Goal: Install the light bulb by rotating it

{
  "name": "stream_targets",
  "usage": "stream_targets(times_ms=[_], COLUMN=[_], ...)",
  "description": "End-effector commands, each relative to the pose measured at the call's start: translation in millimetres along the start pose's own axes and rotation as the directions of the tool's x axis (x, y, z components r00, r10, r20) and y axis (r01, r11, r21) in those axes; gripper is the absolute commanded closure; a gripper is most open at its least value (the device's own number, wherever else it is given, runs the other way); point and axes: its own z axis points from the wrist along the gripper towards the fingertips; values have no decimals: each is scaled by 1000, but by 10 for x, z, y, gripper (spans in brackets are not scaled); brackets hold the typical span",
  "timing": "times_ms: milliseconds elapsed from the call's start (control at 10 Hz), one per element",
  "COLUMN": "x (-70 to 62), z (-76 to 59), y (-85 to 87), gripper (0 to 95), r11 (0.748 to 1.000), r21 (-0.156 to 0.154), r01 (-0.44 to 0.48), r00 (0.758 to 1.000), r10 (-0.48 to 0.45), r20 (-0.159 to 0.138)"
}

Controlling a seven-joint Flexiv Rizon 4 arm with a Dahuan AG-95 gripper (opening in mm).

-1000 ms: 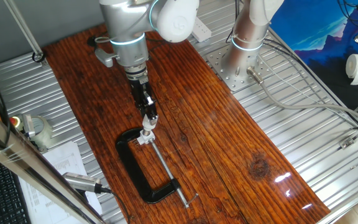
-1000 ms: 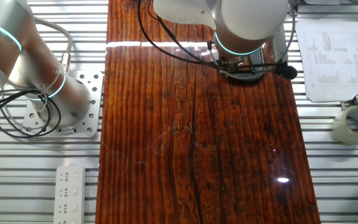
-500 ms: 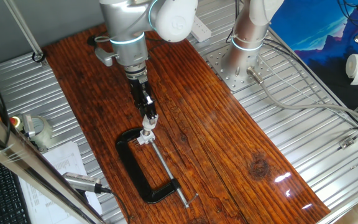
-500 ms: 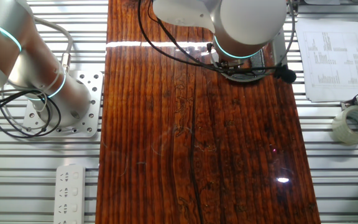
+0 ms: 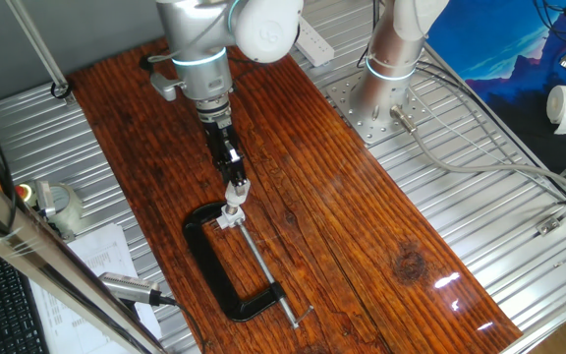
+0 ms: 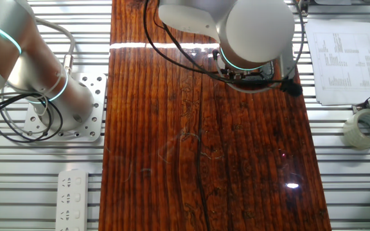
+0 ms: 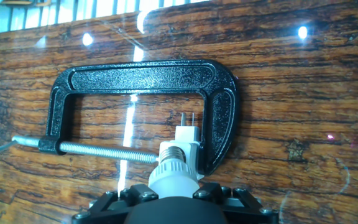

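Note:
In the hand view the light bulb (image 7: pixel 174 169) stands with its pale head between my fingers and its silvery screw base in the small white socket block (image 7: pixel 188 138). The gripper (image 7: pixel 174 191) is shut on the bulb's head. A black C-clamp (image 7: pixel 142 70) lying flat on the wooden board grips the socket block. In one fixed view the gripper (image 5: pixel 234 191) points down at the bulb (image 5: pixel 232 208), just above the clamp (image 5: pixel 209 265). In the other fixed view my arm (image 6: pixel 255 32) hides the bulb, the socket and the gripper.
The wooden board (image 5: pixel 362 226) lies on a ribbed metal table. A second arm's base (image 5: pixel 386 88) stands at the board's edge. Off the board are a tape roll (image 6: pixel 365 128), a power strip (image 6: pixel 74 196), a printed sheet (image 6: pixel 342 61) and a silver tool (image 5: pixel 131 287).
My wrist and the link above it have turned about the gripper's axis, with the gripper staying over the socket. The clamp and socket block have not moved.

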Motion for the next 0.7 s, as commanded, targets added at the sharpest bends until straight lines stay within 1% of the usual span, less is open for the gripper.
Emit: stream_targets(times_ms=[100,700], x=[5,-14], z=[7,45], y=[3,-3], gripper=[380,380], r11=[1000,1000], r21=[-5,-10], r01=[-3,0], r00=[1000,1000], r10=[3,0], r20=[3,3])
